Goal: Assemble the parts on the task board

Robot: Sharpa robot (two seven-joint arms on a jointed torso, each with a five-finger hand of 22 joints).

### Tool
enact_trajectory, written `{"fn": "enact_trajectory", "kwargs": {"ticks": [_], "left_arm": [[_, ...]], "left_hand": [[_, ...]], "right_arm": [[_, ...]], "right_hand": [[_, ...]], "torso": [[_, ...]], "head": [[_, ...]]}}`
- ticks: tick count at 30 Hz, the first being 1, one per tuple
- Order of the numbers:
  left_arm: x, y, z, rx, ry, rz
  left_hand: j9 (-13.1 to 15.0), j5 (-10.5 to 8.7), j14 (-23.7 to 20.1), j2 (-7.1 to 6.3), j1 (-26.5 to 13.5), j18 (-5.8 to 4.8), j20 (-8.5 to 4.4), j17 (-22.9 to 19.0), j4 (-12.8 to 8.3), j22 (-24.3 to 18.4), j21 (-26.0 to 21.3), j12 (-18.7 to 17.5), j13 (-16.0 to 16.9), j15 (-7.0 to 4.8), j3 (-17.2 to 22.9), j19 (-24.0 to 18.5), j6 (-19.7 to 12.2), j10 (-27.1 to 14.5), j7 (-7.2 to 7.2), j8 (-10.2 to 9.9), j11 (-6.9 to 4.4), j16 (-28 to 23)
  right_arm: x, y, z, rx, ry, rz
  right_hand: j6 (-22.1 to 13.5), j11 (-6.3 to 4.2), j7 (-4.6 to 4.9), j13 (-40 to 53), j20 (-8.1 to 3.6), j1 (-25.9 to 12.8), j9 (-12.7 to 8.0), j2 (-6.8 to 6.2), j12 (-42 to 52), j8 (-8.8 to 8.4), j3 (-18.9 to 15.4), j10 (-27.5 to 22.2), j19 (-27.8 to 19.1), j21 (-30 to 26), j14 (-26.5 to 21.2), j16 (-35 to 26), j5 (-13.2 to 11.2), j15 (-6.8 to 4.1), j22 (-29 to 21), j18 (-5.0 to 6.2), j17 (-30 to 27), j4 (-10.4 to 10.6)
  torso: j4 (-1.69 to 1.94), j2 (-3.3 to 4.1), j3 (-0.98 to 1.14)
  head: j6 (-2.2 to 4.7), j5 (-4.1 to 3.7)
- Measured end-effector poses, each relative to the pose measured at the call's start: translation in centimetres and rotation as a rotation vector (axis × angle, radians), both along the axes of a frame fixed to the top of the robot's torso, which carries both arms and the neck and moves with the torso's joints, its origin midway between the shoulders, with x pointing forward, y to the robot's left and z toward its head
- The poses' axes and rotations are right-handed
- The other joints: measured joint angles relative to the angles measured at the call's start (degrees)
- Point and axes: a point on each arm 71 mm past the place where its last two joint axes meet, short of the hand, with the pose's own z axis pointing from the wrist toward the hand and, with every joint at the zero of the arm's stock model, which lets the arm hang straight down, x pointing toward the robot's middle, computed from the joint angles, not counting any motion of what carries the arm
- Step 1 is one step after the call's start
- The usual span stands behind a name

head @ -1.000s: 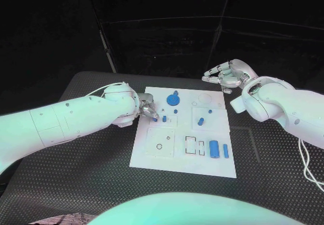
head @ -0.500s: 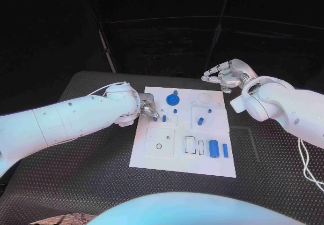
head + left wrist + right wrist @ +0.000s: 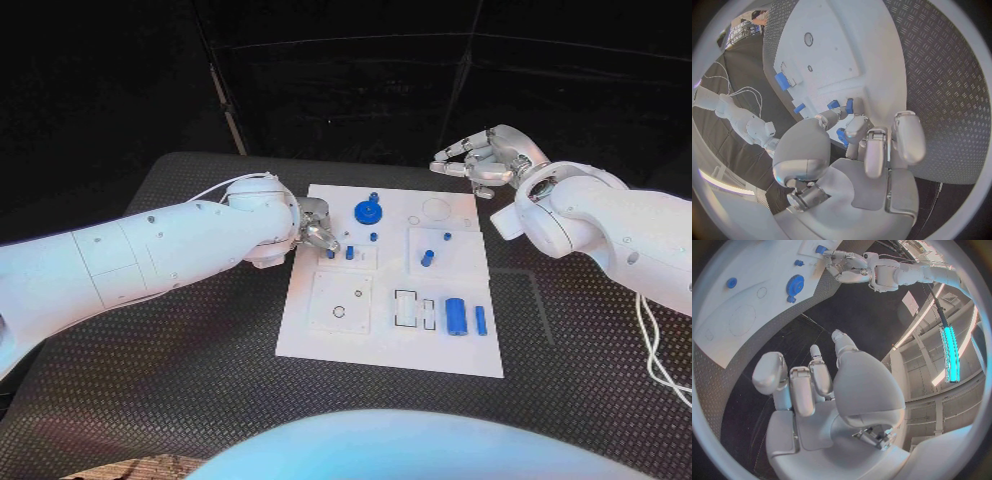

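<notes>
my left hand [image 3: 315, 236] sits at the board's [image 3: 378, 345] nine o'clock edge, fingertips [image 3: 856, 125] pinched on a small blue peg [image 3: 849, 105] beside two more pegs. i judge the step is seating it: keep it upright, lower slowly, and avoid nudging its neighbours. the forearm lies low across the table, wrist bent inward. my right hand [image 3: 485, 158] hovers off the board's one o'clock corner, fingers loosely curled and apart, holding nothing. the gear [image 3: 371, 212] rests near twelve o'clock
</notes>
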Motion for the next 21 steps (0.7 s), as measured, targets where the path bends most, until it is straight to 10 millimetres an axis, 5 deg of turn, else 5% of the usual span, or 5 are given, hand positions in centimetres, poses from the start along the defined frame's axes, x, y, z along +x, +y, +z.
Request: {"fn": "enact_trajectory", "kwargs": {"ticks": [8,14,21], "left_arm": [[0.07,0.06,-0.06,0.001,0.005,0.0],[0.1,0.39,-0.25,0.007,0.01,0.004],[0.04,0.68,-0.37,0.011,0.013,0.009]], "left_hand": [[-1.57,-0.02,-0.16,0.67,-0.69,0.0,0.0,0.0,-2.22,0.0,0.0,1.05,1.36,-0.26,-4.04,0.0,0.6,0.92,-0.87,0.23,-0.89,0.0],[-2.83,-0.23,0.02,-0.64,-3.24,0.0,-0.18,0.0,2.37,0.0,-0.25,1.33,1.66,-0.43,-13.83,0.17,1.34,0.96,-1.37,0.44,-1.0,0.0],[-3.98,-0.31,0.02,-1.15,-3.88,0.0,-0.18,0.0,5.59,0.0,-0.65,1.68,1.95,-0.43,-20.79,0.18,1.55,0.96,-1.56,0.33,-1.0,0.0]], "right_arm": [[0.01,0.02,0.0,0.0,0.0,0.0],[0.01,-0.02,-0.01,0.0,0.0,0.0],[0.01,-0.02,0.0,0.0,0.0,-0.001]], "right_hand": [[0.0,0.0,0.0,0.0,0.0,0.0,0.0,0.0,0.0,0.0,0.0,0.0,0.0,0.0,0.0,0.0,0.0,0.0,-0.1,0.0,0.0,0.0],[0.0,0.0,0.0,0.0,0.0,0.0,0.0,0.0,0.0,0.0,0.0,0.0,0.0,0.0,0.0,0.0,0.0,0.0,-0.1,0.0,0.0,0.0],[0.0,-0.22,0.0,-0.15,0.0,0.0,0.0,0.0,0.0,0.0,0.0,-0.22,0.0,0.0,0.0,0.0,0.0,0.0,-0.09,0.0,0.0,0.0]], "torso": [[0.03,-0.02,-0.02],[0.03,-0.02,-0.03],[0.07,-0.02,-0.06]], "head": [[-0.07,-0.04],[-0.08,-0.1],[-0.02,-0.22]]}}
